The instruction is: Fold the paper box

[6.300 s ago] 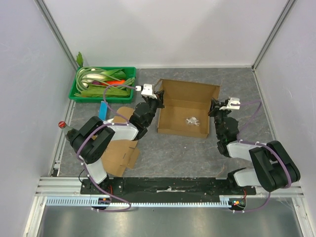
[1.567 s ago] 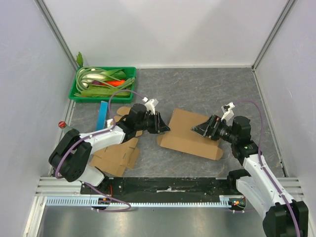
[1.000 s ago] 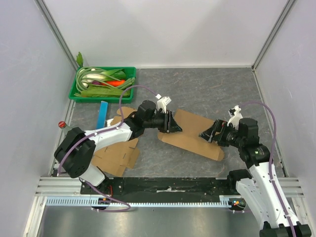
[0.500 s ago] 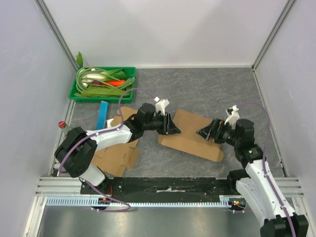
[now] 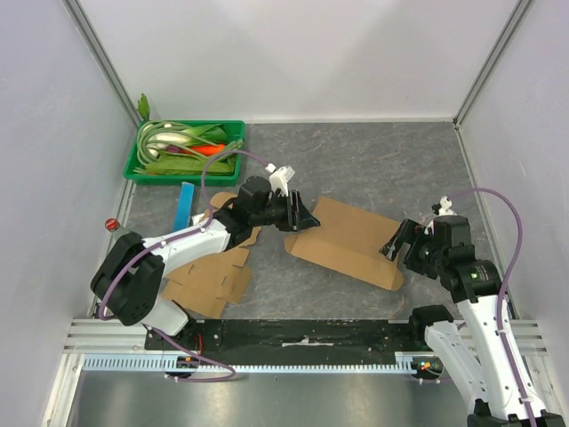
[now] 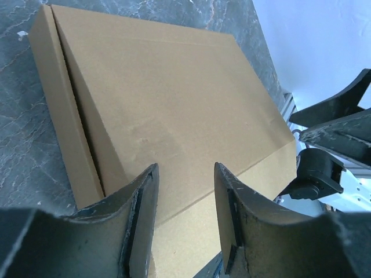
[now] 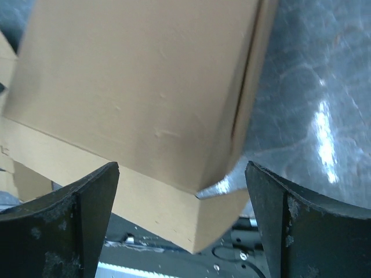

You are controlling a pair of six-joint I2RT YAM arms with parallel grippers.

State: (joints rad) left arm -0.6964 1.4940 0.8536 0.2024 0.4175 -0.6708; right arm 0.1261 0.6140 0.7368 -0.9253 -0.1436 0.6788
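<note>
The paper box (image 5: 347, 240) lies on the grey table with its lid down but its front flap untucked, a flat brown carton slanting from upper left to lower right. My left gripper (image 5: 298, 216) sits at its left end. In the left wrist view the box lid (image 6: 162, 104) spreads out beyond my left gripper (image 6: 185, 168), whose jaws stand apart with nothing pinched. My right gripper (image 5: 400, 245) is just off the box's right end. In the right wrist view it (image 7: 179, 168) is wide open, and the box corner (image 7: 197, 197) shows between the fingers without touching them.
A green tray (image 5: 184, 169) of vegetables stands at the back left. A blue strip (image 5: 185, 203) and flat cardboard blanks (image 5: 209, 276) lie under and beside the left arm. A small red object (image 5: 111, 224) sits by the left wall.
The left jaws have widened and that gripper has moved toward the front of the table. The right gripper has moved toward the front, off the box. The box's lid is now down, its front flap still untucked.
</note>
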